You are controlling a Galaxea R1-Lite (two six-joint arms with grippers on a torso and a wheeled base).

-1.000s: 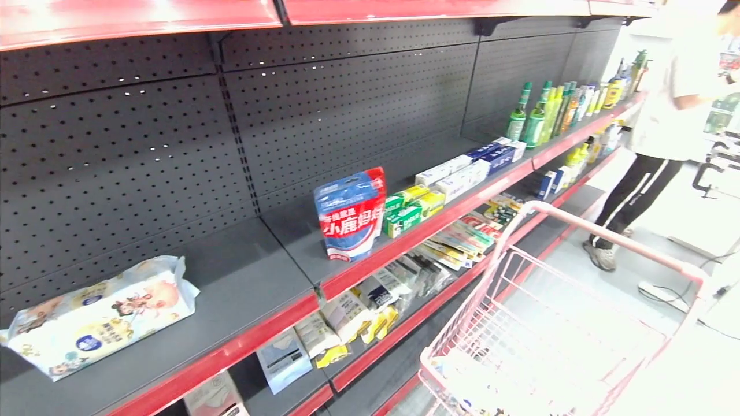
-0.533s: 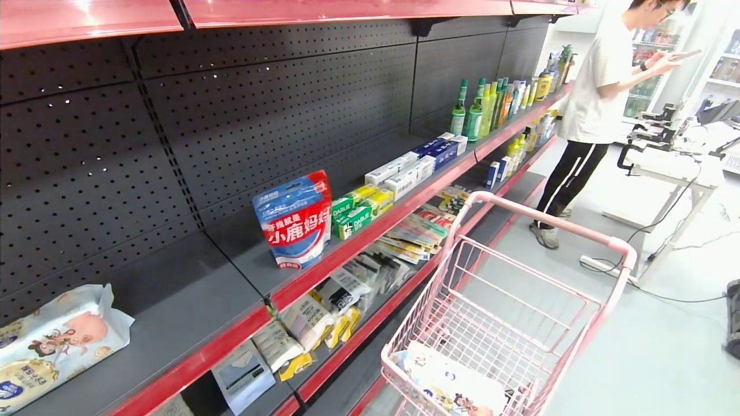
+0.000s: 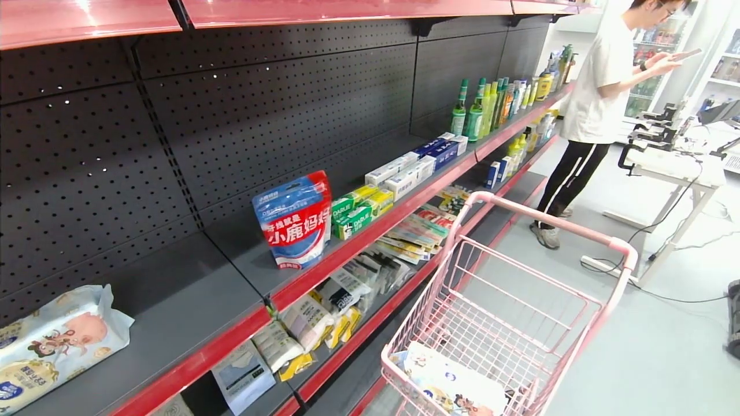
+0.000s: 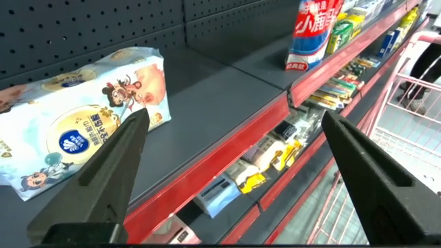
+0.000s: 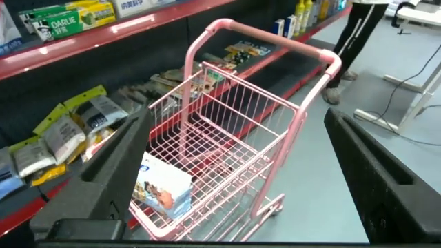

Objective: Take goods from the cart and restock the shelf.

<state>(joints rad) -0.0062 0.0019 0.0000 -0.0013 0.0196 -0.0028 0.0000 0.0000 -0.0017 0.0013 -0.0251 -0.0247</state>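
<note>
**To fetch from the cart: nearer by the right arm**

Head view. Shows the cart [image 3: 549,219] parked just beside the shelf [image 3: 191,300], with the cart pack [image 3: 457,384], a pack of wipes, lying flat in the basket's near corner on the shelf side. Shows the shelved pack [image 3: 55,346], a matching one, on the shelf's left end and a standing pouch [image 3: 295,219] further right, with bare shelf between them. Cuts the cart pack off at the frame edge. Probably puts its long axis across the basket's near end, though hard to be sure.

Left wrist view. Finds the left gripper [image 4: 234,116] hanging before the shelf edge, spread wide and holding nothing. Points it toward the bare stretch beside the shelved pack [image 4: 83,117].

Right wrist view. Finds the right gripper [image 5: 236,114] poised above the cart [image 5: 265,34], likewise spread wide and empty, pointing nearly level. Sets the cart pack [image 5: 162,186] lower than the gripper, apart from it, toward the basket's shelf-side corner. Makes the right arm plainly the nearer one. Calls for a drop into that corner, wrist turned so the jaws close across the pack's short side.
</note>
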